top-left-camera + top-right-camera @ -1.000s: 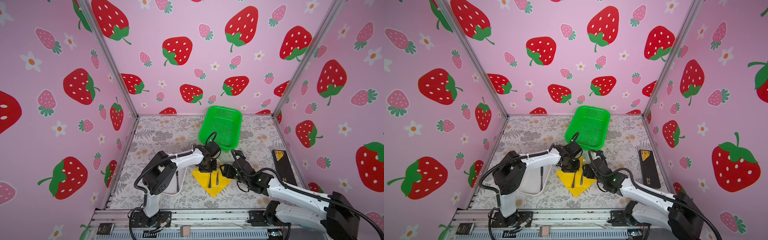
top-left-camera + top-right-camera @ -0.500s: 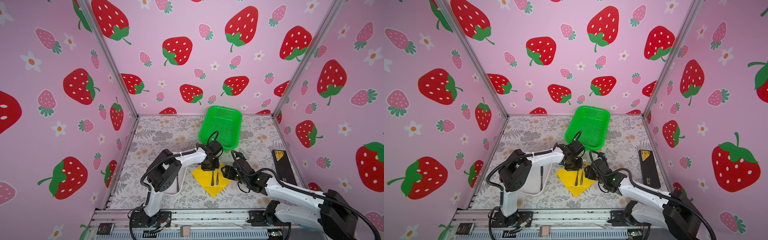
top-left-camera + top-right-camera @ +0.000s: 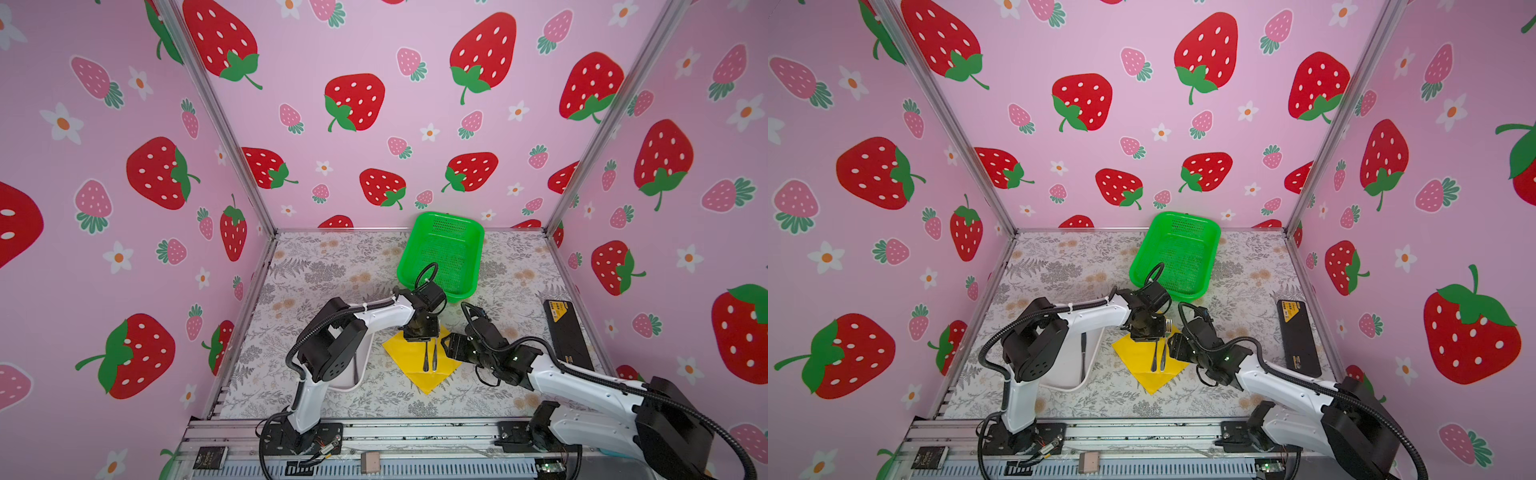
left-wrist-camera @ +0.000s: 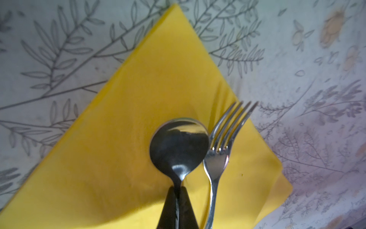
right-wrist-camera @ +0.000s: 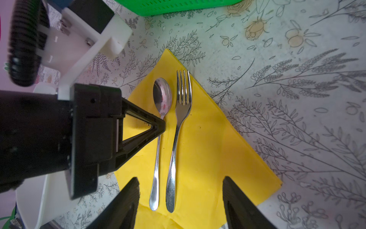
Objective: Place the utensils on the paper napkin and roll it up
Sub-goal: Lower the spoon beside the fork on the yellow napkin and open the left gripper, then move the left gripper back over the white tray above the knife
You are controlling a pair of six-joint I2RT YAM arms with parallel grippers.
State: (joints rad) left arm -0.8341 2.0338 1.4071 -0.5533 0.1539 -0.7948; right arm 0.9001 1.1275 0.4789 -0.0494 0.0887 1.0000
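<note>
Two pieces lie on the napkin now: the spoon has come down just left of the fork, side by side, heads pointing far.

Has the left gripper let go?

Not yet; its jaws are pressed together on the spoon's neck. The right gripper hovers at the napkin's right side, jaws spread, holding nothing.

And the knife?

On the tray, left of the napkin. By my reckoning one utensil remains to fetch before any rolling; the napkin lies flat, near the middle, toward the near side.
</note>
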